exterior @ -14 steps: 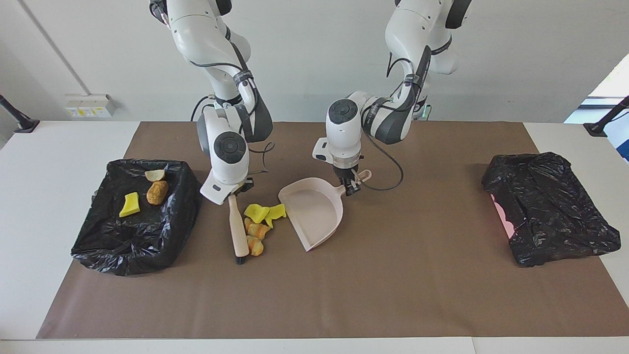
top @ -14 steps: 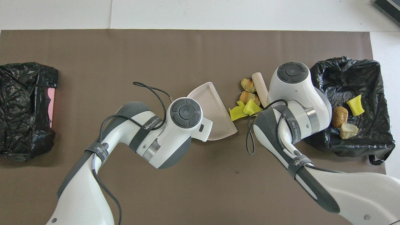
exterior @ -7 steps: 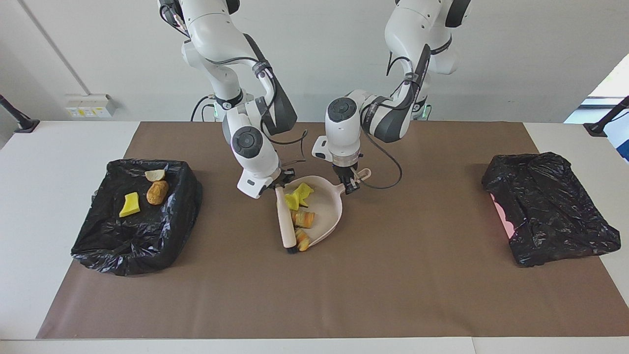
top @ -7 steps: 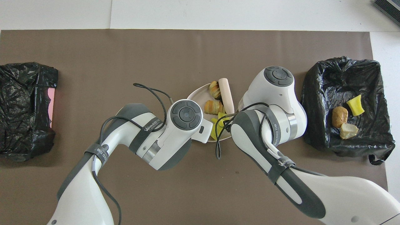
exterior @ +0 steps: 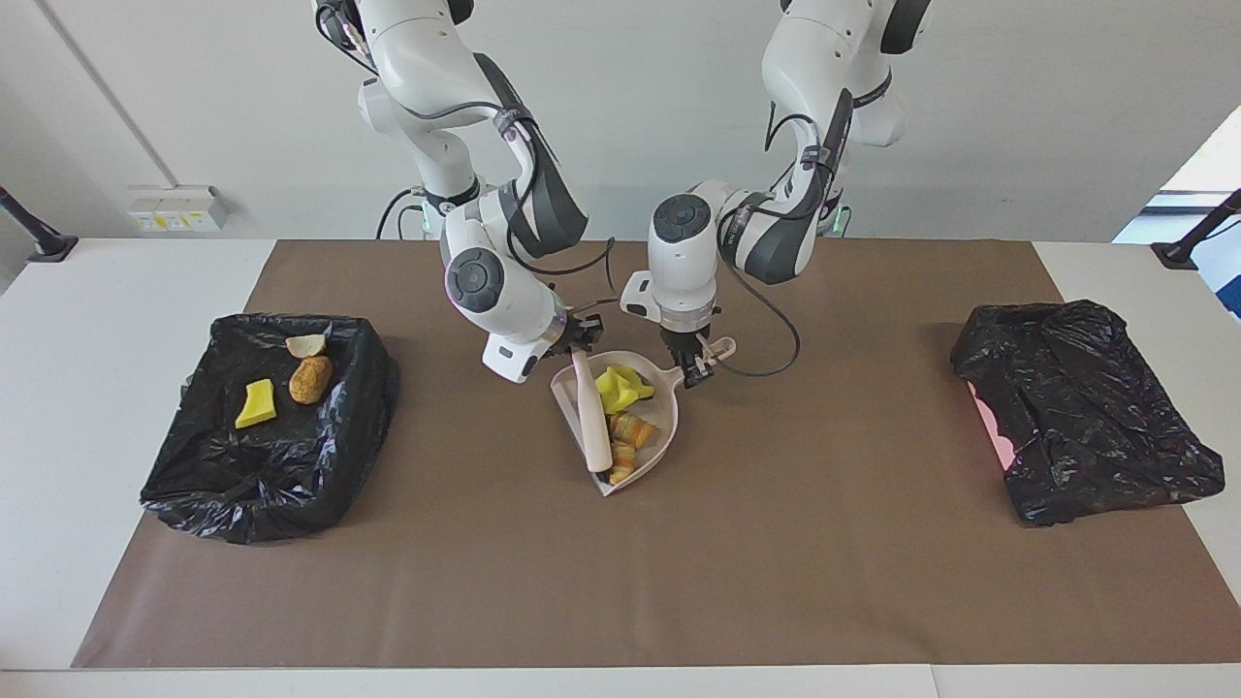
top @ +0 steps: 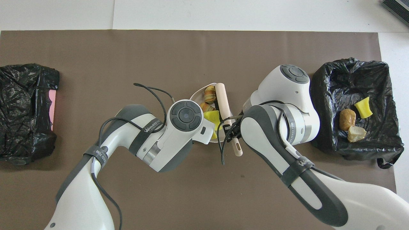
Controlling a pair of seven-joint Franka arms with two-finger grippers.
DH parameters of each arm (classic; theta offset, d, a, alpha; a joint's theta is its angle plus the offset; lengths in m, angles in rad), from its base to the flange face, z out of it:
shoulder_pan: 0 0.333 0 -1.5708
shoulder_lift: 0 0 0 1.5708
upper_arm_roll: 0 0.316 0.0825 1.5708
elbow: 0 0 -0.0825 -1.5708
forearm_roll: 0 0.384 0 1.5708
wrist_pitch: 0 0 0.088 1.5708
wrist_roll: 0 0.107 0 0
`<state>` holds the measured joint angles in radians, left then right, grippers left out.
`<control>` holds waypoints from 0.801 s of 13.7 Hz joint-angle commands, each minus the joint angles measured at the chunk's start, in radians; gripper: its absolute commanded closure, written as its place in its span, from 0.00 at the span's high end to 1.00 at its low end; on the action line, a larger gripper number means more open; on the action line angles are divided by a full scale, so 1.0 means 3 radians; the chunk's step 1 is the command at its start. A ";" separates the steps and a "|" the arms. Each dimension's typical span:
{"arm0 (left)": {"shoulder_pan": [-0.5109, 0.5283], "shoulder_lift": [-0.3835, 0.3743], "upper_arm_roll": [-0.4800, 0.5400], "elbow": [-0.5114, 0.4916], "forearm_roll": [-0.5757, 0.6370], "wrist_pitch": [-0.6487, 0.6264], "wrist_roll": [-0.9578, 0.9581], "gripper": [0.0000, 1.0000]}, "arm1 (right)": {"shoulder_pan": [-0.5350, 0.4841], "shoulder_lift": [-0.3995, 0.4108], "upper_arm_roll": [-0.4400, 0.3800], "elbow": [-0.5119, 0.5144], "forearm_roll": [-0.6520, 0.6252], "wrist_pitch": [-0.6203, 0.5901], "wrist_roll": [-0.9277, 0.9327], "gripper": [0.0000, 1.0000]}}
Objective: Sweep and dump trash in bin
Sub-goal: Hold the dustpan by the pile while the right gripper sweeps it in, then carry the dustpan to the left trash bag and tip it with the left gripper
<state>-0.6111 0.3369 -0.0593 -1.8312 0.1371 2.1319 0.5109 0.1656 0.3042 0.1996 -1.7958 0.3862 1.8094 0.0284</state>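
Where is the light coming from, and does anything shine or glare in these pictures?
Facing view: a bright window at the left arm's end; the closed black bag glints in patches. Overhead view: the open bin liner shows small sheen, the brown mat stays matte.

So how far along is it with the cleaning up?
Partly done. Three scraps already lie in the open black-lined bin at the right arm's end. The yellow and orange scraps now sit in the pale pink dustpan, held by the left gripper, with the right gripper holding the pink brush across them. Left: dumping that load.
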 commanded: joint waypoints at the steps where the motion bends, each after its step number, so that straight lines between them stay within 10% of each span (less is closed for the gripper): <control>1: 0.0063 -0.0060 -0.0002 -0.0109 0.0044 0.0124 0.0204 0.00 | -0.0183 -0.0282 0.0010 -0.0017 0.0104 -0.0390 -0.0202 0.00; 7: 0.0282 -0.0156 -0.0007 -0.0068 0.0044 0.0073 0.0520 0.00 | -0.0057 -0.0778 0.0010 -0.0139 -0.0545 -0.0836 0.0824 0.00; 11: 0.0630 -0.0437 -0.0002 -0.0073 0.0039 -0.0050 0.1174 0.00 | 0.0357 -0.1212 0.0015 -0.0802 -0.0561 -0.0363 0.1463 0.00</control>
<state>-0.4766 0.2778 -0.0535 -1.8279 0.1373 2.1407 0.7721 0.2180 0.0464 0.2005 -1.8820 0.2388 1.5945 0.3824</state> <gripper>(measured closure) 0.687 0.740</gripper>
